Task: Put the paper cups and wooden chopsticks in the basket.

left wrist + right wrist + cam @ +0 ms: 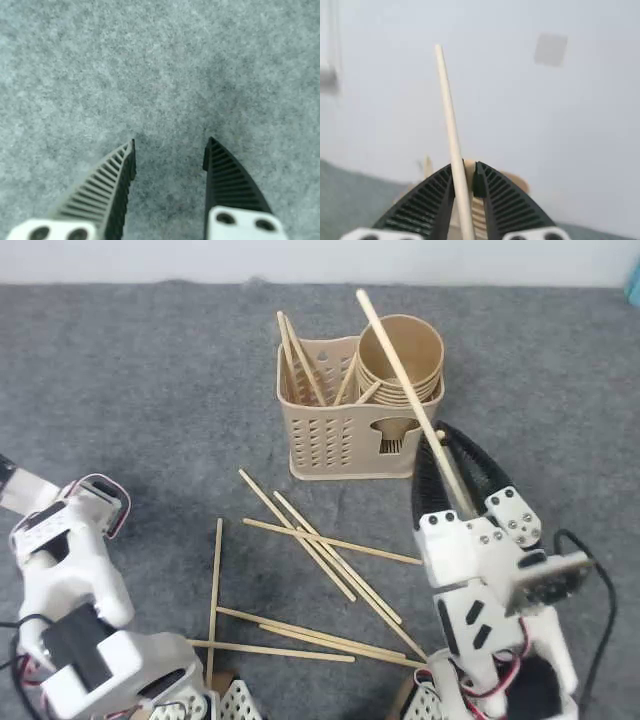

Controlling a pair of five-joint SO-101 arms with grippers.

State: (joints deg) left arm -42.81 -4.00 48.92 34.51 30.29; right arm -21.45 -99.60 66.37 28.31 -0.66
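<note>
My right gripper [441, 435] was clamped on two wooden chopsticks [400, 360], one held slanting up over the basket [340, 445]. The paper cups [425, 345] and some sticks sat inside; several loose chopsticks [310, 535] lay on the desk [150, 370]. My left gripper [170, 145] hung open.

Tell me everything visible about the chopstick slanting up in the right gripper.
The chopstick is a long, thin, pale wooden stick, straight and whole. The right gripper is shut on its lower part, with a finger on either side. The stick is tilted, and in the high view its free end points up past the cups in the basket. Whether it touches them cannot be told.
</note>
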